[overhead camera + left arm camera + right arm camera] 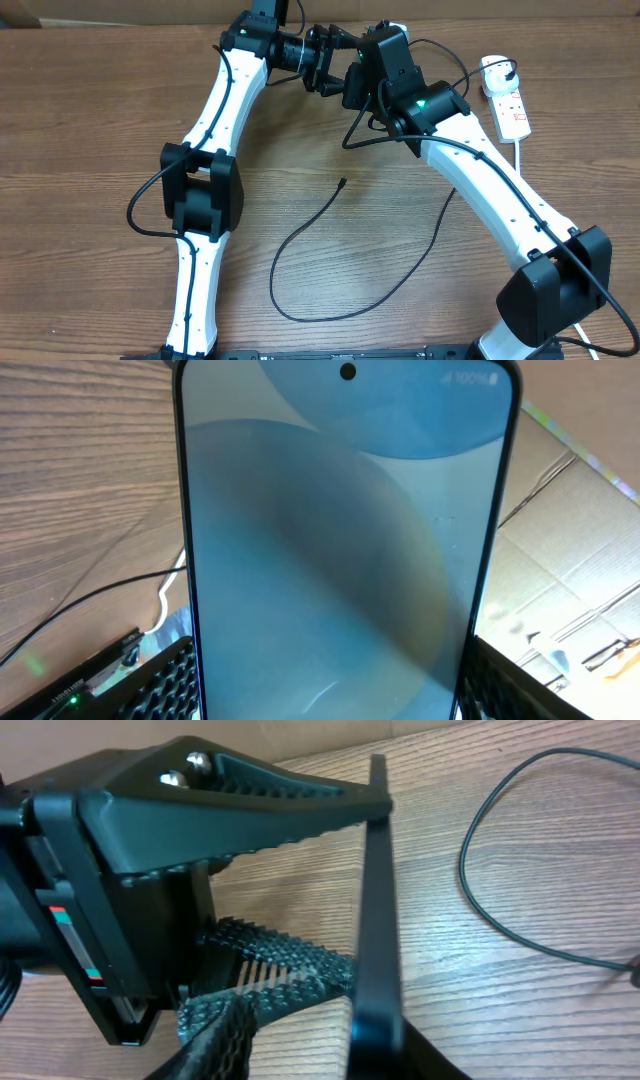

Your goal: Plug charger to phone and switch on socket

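Closest to the left wrist lens is the phone [340,560], its pale blue-white lit screen filling almost the whole view. The camera hole is at the end farthest from that gripper's fingers. From where I stand it is held up off the table [100,100], stood roughly on end, at the far middle between the two arms. Its long axis runs roughly up and down, across the way the left gripper [325,68] points.

That left gripper has a firm hold on it. One ribbed finger sits on each long side, clamped across the phone's width near the end away from the camera hole.

The right gripper [330,1045] faces it from the other side and sees the phone edge-on as a thin dark bar. Its jaws are only partly spread and straddle the phone's near edge. One ribbed finger stands visibly off from the phone, so it grips nothing.

Nearer the middle of the table, the charger [290,235] lies slack in a wide loop. Its plug tip [343,182] rests free on the wood, well apart from the phone and pointing toward the far side.

Over at the far right lies the socket [512,110], its long axis running near to far. Its thick white cord [520,150] trails toward the near edge.
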